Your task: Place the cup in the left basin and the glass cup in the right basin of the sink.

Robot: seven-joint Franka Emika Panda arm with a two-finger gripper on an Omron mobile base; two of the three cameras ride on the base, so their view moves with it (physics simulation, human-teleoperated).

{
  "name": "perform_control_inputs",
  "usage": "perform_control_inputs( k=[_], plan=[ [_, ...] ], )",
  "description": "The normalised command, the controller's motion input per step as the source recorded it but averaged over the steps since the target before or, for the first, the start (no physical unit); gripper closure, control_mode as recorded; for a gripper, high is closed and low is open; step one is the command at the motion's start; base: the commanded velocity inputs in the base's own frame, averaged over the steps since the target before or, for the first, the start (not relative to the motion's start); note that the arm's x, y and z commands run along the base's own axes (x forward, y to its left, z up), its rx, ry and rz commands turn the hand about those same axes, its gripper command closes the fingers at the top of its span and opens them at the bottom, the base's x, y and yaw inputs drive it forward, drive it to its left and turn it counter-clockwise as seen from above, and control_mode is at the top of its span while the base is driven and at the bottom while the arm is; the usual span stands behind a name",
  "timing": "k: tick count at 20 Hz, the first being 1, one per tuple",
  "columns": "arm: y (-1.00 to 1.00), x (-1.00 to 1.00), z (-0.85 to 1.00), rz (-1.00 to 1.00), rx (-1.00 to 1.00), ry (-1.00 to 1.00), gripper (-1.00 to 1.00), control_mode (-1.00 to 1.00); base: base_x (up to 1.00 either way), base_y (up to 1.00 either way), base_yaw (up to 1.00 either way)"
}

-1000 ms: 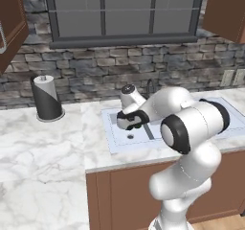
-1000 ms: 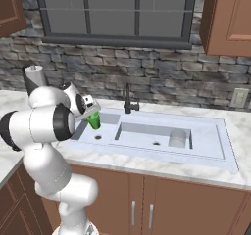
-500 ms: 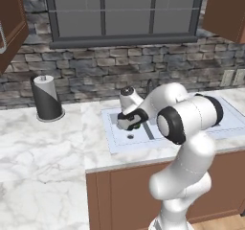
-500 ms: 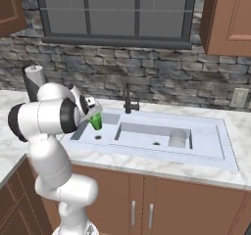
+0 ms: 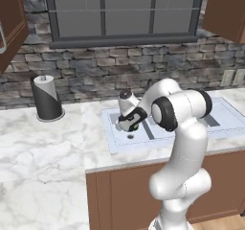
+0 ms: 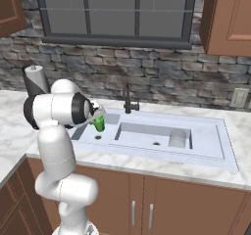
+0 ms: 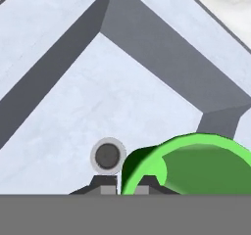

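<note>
The gripper is pinched on the rim of the green cup and holds it tilted above the left basin of the sink. In the right base view the cup sits at about 9 o'clock from picture centre, clear of the basin floor, near the divider between the two recesses. In the hand view the cup occupies the 5 o'clock corner, its open mouth facing the camera, one finger inside the rim and one outside. Just beside it, toward 7 o'clock, lies the dark drain hole of the left basin, with the basin walls meeting in a corner toward 12 o'clock.

In the left base view the gripper hangs over the left basin, and the arm hides the cup.

The glass cup stands upright in the right basin, against its right-hand wall, at about 3 o'clock from the green cup and well apart from it.

The thin dark tap rises behind the divider. A paper towel roll on a dark holder stands on the marble counter, at 9 o'clock from the sink, against the stone wall.
</note>
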Motion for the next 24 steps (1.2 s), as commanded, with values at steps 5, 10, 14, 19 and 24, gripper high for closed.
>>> perform_control_inputs(
  k=[5, 10, 14, 19, 24],
  plan=[
    [0.0, 0.26, -0.28, 0.0, 0.0, 0.01, 1.0, -1.0, 0.0, 0.0, 0.0],
    [0.0, 0.12, -0.21, 0.0, 0.0, 0.0, 1.0, -1.0, 0.0, 0.0, 0.0],
    [0.0, 0.05, -0.2, 0.0, 0.0, 0.0, 1.0, -1.0, 0.0, 0.0, 0.0],
    [0.0, 0.05, -0.17, 0.0, 0.0, 0.0, 1.0, -1.0, 0.0, 0.0, 0.0],
    [0.0, 0.08, -0.16, 0.0, 0.0, 0.0, 1.0, -1.0, 0.0, 0.0, 0.0]
  ],
)
